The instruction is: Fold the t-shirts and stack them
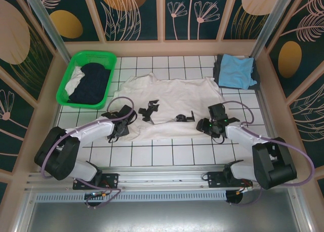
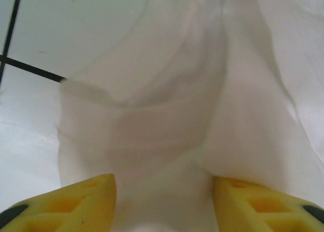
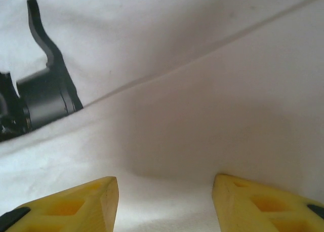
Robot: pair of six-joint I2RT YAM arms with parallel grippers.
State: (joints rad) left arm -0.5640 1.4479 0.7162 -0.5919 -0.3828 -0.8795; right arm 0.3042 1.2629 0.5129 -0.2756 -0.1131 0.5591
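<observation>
The large white t-shirt [image 1: 172, 98] lies spread flat on the tiled table, with black prints [image 1: 149, 110] near its front hem. My left gripper [image 1: 117, 125] is low over the shirt's front left edge. In the left wrist view its yellow fingers [image 2: 76, 204] stand apart, open, with rumpled white cloth [image 2: 167, 115] between them. My right gripper [image 1: 215, 121] is at the shirt's front right edge, also open [image 3: 164, 204] over white cloth, with a black print [image 3: 45, 95] to its left. A folded light blue shirt [image 1: 237, 71] lies on a dark grey one [image 1: 218, 70] at the back right. A dark navy shirt [image 1: 92, 82] fills the basket.
The green slotted basket [image 1: 66, 92] stands at the back left, with a bit of white cloth [image 1: 75, 80] beside the navy shirt. Bare white tiles [image 1: 167, 153] run along the front of the table. Wooden walls close in the sides and back.
</observation>
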